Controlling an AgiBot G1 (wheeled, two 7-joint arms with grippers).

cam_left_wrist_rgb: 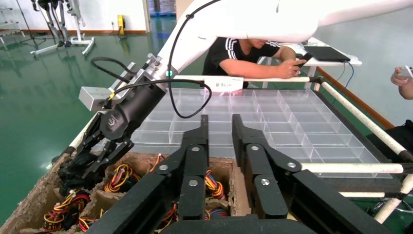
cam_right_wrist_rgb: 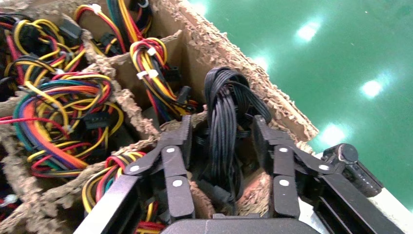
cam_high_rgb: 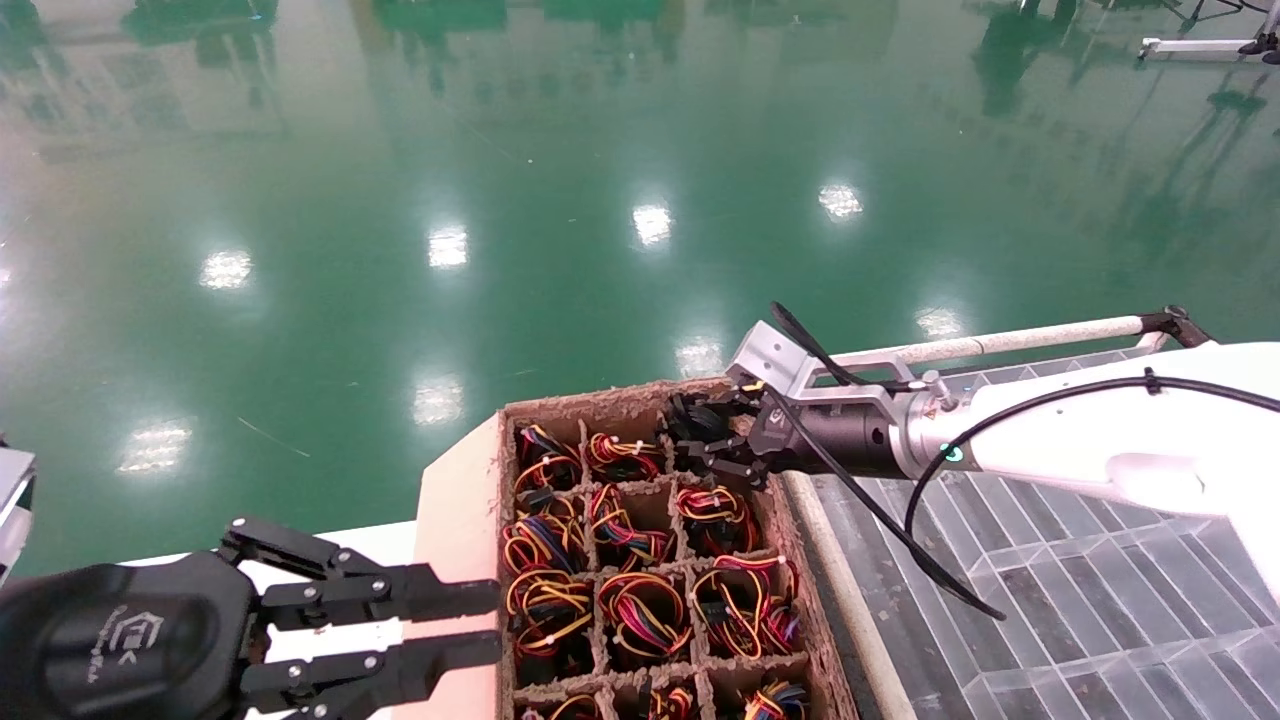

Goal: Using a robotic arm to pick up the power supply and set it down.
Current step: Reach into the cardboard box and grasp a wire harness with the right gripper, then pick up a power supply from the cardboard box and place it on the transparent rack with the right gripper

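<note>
I am reaching my right pincer [cam_right_wrist_rgb: 221,141] into the far corner cell of the cardboard box [cam_high_rgb: 470,500], its fingers [cam_right_wrist_rgb: 181,141] spread on either side of a bunch of black cables [cam_right_wrist_rgb: 225,112], not pressing them. The power supply's grey body is hidden. Neighbouring cells are holding red-yellow-black wire bundles [cam_high_rgb: 640,605]. My left pincer [cam_high_rgb: 465,625] is hovering parted beside the box.

Stuff we can't make out here

The power supply's grey box is hidden down in its cardboard cell; we only get its black cables [cam_right_wrist_rgb: 223,122] between the right tool's [cam_right_wrist_rgb: 221,141] fingers. The cardboard tray [cam_high_rgb: 790,560] gets cut off at the head view's bottom edge, and so does the left tool's [cam_high_rgb: 470,625] body.
</note>
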